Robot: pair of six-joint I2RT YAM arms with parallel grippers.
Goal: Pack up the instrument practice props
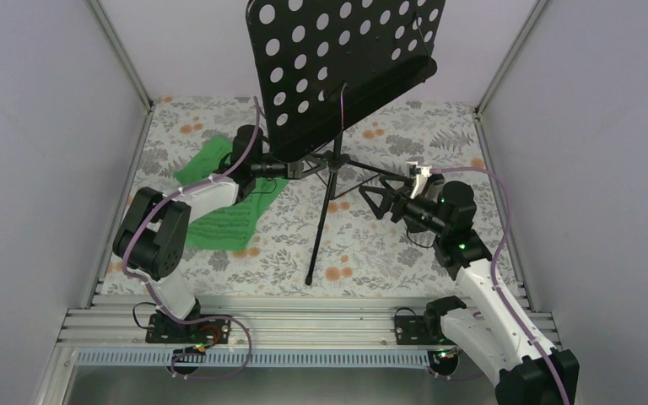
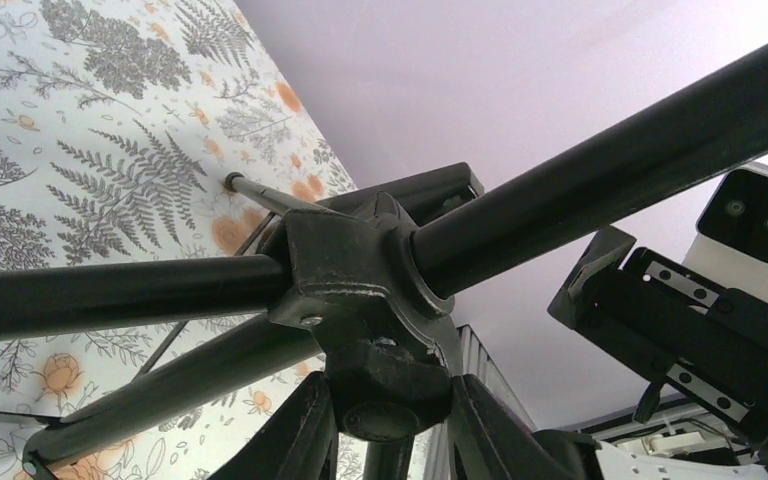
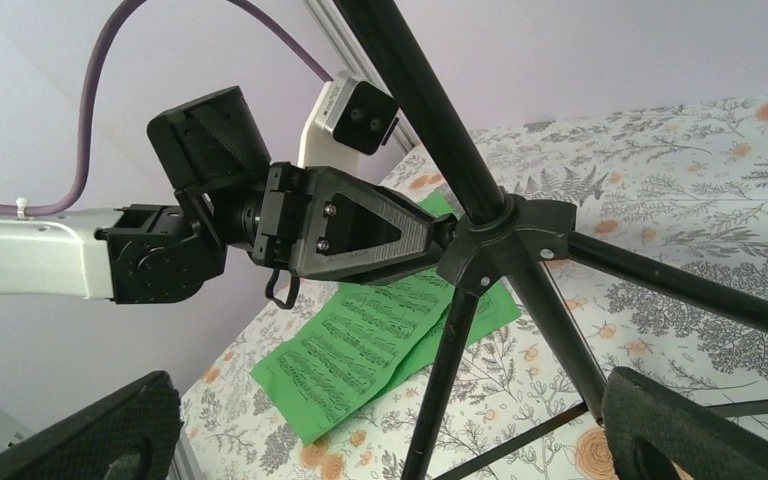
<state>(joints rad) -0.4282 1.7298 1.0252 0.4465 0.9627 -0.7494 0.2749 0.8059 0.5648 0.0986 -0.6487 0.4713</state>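
The black tripod music stand stands mid-table, its hole-punched desk tilted at the top. My left gripper is opening at the knob of the stand's leg hub; its fingers are on both sides of the knob. The hub also shows in the right wrist view. My right gripper is open wide beside the hub, with tripod legs between its spread fingers. Green music sheets lie flat on the cloth under my left arm and show in the right wrist view. The metronome is out of view.
A floral cloth covers the table. Pale walls and metal posts close in the left, back and right sides. An aluminium rail runs along the near edge. One tripod leg foot rests near the front.
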